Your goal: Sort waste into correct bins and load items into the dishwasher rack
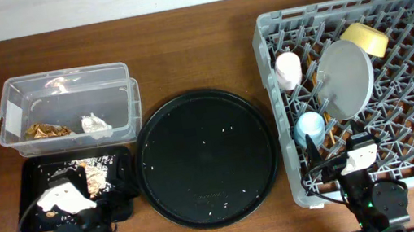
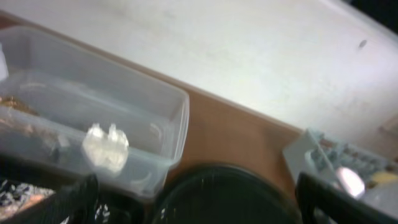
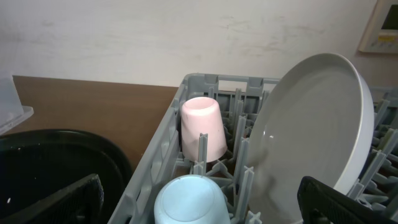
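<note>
Five items sit in the dishwasher rack [image 1: 284, 162]: pink cup [image 1: 288, 71], blue cup [image 1: 310, 128], plate [image 1: 345, 79] on edge between pegs, yellow bowl [image 1: 366, 39], and what I take for the chopsticks [image 1: 332, 137] beside the blue cup. The wrapper [image 1: 46, 130] and tissue [image 1: 96, 124] lie in the clear box [image 1: 106, 98], and food scraps [image 1: 97, 175] in the shallow black tray [image 1: 38, 170]. What I judge is left is a scatter of rice grains [image 1: 228, 204] on the round black tray [image 1: 198, 109]. They are featherweight, tiny and probably sticky, so pinching each one looks hopeless. I would rather grip the stiff tray by its rim and tip it. Both arms are held well up at the near edge of the bench. The left is over the near side of the shallow tray, its camera looking forward at the clear box. The right is at the rack's near wall, looking along the cups and plate. The left fingers [image 2: 68, 202] are spread wide with nothing between them, and so are the right fingers [image 3: 62, 202].
</note>
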Motion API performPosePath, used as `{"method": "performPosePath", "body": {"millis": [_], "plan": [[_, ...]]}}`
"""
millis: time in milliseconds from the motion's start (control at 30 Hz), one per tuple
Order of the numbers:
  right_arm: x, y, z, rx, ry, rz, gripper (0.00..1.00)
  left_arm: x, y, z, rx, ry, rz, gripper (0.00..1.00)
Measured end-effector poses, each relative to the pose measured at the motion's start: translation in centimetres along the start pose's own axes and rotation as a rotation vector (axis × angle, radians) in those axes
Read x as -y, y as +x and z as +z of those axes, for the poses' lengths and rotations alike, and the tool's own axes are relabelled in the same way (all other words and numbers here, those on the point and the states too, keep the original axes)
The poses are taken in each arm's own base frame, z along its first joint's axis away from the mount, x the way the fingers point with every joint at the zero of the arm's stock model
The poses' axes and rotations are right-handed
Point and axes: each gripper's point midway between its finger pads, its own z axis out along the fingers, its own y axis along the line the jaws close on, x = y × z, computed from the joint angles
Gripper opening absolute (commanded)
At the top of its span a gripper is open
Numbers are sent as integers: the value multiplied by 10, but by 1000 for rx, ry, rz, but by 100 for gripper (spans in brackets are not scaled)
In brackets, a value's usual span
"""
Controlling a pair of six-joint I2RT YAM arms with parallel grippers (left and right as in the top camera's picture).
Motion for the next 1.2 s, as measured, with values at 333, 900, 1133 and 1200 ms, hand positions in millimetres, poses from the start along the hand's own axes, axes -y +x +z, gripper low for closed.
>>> {"method": "performPosePath", "body": {"millis": [333, 900, 1133, 1200], "plan": [[0, 0, 0, 1, 0, 0, 98, -34, 72, 12, 25, 11, 11, 99], [0, 0, 0, 1, 0, -1, 98, -28, 63, 7, 91, -10, 593, 99], [0, 0, 0, 1, 0, -1, 98, -31, 61, 7, 93, -27, 600, 99], [0, 0, 0, 1, 0, 0, 98, -37, 58, 7, 98, -54, 566, 99]]}}
